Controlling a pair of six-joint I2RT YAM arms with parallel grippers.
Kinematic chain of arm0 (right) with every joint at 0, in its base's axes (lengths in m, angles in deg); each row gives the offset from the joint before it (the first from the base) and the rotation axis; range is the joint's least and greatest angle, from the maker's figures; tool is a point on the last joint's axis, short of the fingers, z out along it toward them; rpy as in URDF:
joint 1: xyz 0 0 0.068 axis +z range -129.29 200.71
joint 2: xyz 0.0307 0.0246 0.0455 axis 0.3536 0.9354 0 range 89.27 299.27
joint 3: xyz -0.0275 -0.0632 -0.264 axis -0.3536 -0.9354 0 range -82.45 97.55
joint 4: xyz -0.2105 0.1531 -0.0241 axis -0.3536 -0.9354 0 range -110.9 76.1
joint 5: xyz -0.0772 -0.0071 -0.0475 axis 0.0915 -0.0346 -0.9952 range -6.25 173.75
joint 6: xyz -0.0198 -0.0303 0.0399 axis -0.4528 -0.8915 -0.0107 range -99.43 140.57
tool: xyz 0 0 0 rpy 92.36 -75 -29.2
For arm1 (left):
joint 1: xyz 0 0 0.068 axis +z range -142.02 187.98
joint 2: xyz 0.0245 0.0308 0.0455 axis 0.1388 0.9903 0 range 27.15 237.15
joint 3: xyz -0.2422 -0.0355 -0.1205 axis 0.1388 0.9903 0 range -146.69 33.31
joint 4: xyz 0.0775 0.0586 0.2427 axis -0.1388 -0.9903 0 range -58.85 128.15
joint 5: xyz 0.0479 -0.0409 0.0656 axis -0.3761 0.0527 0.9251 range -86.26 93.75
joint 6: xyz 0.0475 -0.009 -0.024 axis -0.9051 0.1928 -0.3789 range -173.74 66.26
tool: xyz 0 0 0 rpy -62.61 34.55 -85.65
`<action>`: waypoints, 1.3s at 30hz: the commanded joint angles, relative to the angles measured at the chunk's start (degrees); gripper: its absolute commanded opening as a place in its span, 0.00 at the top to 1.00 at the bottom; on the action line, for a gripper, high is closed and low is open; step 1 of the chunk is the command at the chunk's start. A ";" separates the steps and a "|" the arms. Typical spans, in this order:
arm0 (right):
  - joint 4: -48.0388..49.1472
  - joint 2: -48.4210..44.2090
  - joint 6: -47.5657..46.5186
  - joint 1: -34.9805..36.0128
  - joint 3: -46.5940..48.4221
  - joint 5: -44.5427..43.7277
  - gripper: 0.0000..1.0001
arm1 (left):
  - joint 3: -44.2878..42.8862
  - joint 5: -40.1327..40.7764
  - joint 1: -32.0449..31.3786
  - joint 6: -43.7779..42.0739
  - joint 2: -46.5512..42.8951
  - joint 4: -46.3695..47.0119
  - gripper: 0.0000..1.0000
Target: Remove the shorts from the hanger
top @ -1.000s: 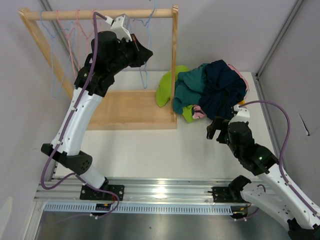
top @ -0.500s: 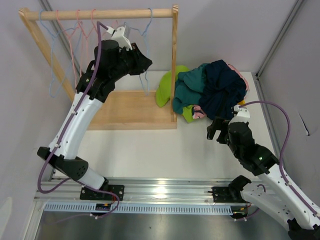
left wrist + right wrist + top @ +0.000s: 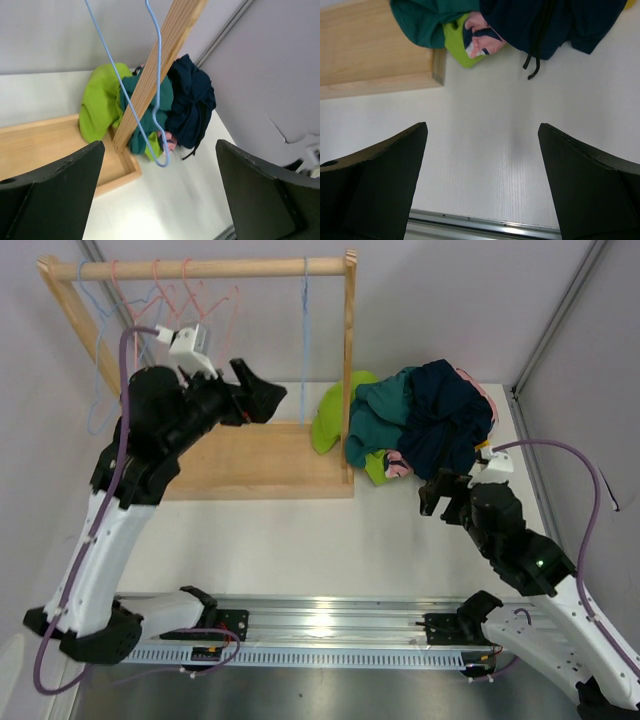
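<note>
The shorts lie off any hanger in a heap of clothes (image 3: 420,420), green, teal, navy and pink, on the table right of the wooden rack; the left wrist view shows the same heap (image 3: 187,107). A bare blue hanger (image 3: 305,340) hangs from the rack's rod (image 3: 200,268) beside the right post, its lower loop (image 3: 161,164) dangling ahead of my left gripper (image 3: 268,400). That gripper (image 3: 160,146) is open and empty, over the rack's base. My right gripper (image 3: 432,495) hovers open over bare table just near of the heap, also empty (image 3: 482,127).
Several more bare pink and blue hangers (image 3: 160,300) crowd the left half of the rod. The rack's wooden base (image 3: 260,455) and right post (image 3: 348,360) stand between my left gripper and the heap. Walls close in behind and on the right.
My left gripper has opened and let go of the blue hanger, and the arm has drawn back down and to the left. The hanger now hangs free by the post. The right arm barely shifted.
</note>
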 commanded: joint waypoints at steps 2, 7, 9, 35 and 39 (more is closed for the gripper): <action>0.29 -5.35 -2.30 0.47 6.42 3.16 0.00 | 12.95 3.21 0.16 -4.44 -12.75 -2.29 0.01; 1.52 -13.01 -5.99 0.47 7.57 5.81 0.01 | 26.86 9.80 0.16 -5.15 -26.99 -3.61 0.01; 1.17 -16.42 -6.79 0.38 7.66 5.90 0.01 | 32.84 11.21 0.16 -5.15 -32.71 -5.10 0.00; -1.56 -26.64 -7.58 -0.32 1.60 6.96 0.01 | 59.31 29.59 0.16 -1.46 -67.27 -2.12 0.01; -1.03 -26.56 -8.11 -0.76 1.33 8.18 0.01 | 59.05 29.23 0.16 -1.64 -65.25 -2.11 0.01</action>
